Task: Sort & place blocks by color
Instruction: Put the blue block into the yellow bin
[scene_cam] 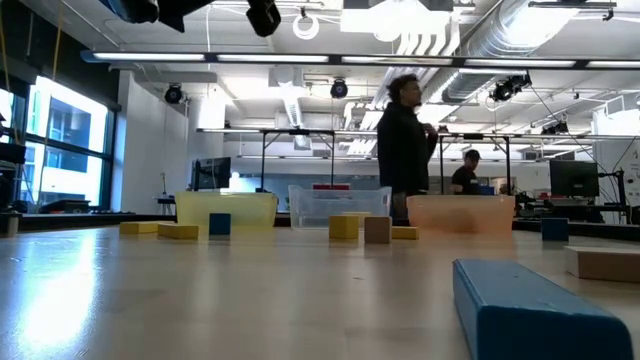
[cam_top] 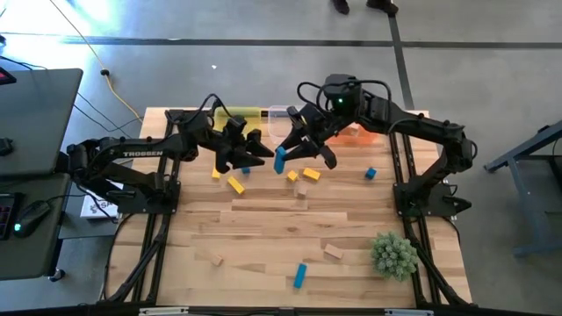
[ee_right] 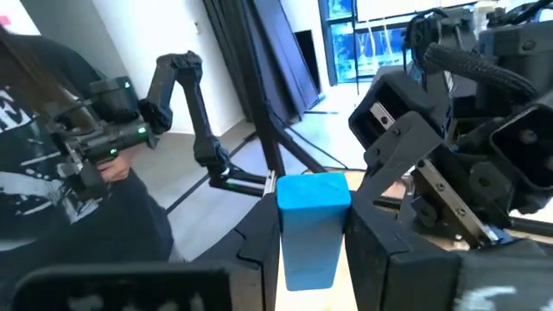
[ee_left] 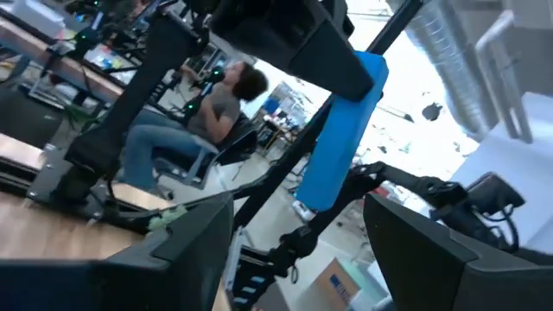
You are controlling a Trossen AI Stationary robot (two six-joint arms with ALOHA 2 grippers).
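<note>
My right gripper [cam_top: 286,151] is raised over the table's far middle, shut on a blue bar [cam_top: 280,160]. My left gripper [cam_top: 253,152] hovers just left of it, open and facing the bar [ee_left: 341,130] without touching it. Loose blocks lie on the table: yellow ones [cam_top: 235,184] [cam_top: 312,175], tan ones [cam_top: 301,189] [cam_top: 333,252], a blue cube [cam_top: 371,174] and a second blue bar [cam_top: 299,276]. In the low view only my left gripper shows, at the top edge. My right gripper pinches the blue bar by its two long sides [ee_right: 313,250] between its two fingers [ee_right: 259,242], near one end. The fingers come roughly level from the table's right. The bar's free end [ee_left: 315,194] sticks out past them, and the bar is lifted clear of the table.
A yellow bin [cam_top: 237,114], a clear bin [cam_top: 279,118] and an orange bin [cam_top: 360,133] stand along the far edge. A spiky green plant ball [cam_top: 393,254] sits near the front right. People stand [scene_cam: 405,150] and sit [ee_left: 186,130] beyond the table.
</note>
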